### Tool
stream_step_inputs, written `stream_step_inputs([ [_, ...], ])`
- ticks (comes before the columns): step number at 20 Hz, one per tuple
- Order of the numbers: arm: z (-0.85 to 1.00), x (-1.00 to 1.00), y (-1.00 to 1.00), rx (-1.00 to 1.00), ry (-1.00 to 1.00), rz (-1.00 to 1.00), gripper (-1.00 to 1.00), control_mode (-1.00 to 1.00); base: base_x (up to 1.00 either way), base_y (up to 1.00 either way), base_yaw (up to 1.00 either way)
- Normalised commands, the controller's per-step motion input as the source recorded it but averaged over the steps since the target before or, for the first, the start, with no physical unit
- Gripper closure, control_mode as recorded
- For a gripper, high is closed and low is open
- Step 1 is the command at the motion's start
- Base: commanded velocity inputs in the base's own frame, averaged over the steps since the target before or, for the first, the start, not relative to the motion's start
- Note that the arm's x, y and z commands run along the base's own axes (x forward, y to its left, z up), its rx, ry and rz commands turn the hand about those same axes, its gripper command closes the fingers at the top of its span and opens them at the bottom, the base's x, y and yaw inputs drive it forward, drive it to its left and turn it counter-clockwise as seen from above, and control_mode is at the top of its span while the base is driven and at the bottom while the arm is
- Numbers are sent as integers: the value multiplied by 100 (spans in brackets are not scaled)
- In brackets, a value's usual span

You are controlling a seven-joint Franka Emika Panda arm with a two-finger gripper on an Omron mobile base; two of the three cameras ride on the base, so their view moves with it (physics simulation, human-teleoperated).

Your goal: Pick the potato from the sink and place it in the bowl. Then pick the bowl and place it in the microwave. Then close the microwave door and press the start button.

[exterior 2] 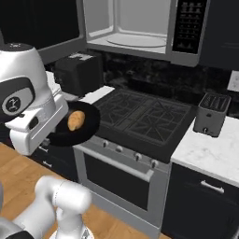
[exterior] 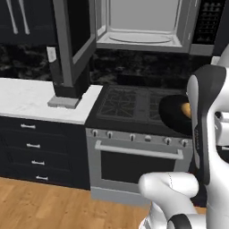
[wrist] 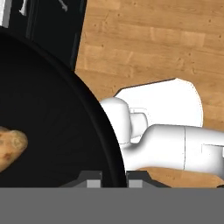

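The round black bowl [wrist: 52,131] hangs in the air in front of the stove, with my gripper [wrist: 113,178] shut on its rim, one finger on each side. The orange-tan potato [wrist: 8,146] lies inside it. From the base, the bowl [exterior 2: 83,130] with the potato [exterior 2: 76,120] sits in front of the stove's middle; in the left base view the bowl [exterior: 172,112] and potato [exterior: 185,109] are partly hidden by my arm. The microwave [exterior: 143,22] stands above the stove, its door [exterior: 71,40] swung wide to the left. The sink is out of view.
A black gas stove [exterior 2: 144,116] with an oven below sits under the microwave. A toaster [exterior 2: 212,114] stands on the white counter [exterior 2: 210,151] to the right. A black coffee machine [exterior 2: 77,70] stands on the left counter [exterior: 27,98]. The microwave's control panel [exterior 2: 189,23] is on its right side.
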Motion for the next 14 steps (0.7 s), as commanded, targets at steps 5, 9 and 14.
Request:
stream_step_inputs([
  [5, 0, 0, 0, 0, 0, 0, 100, 100, 87, -7, 15],
  [9, 0, 0, 0, 0, 0, 0, 100, 100, 79, -1, 21],
  [14, 0, 0, 0, 0, 0, 0, 100, 100, 27, 0, 30],
])
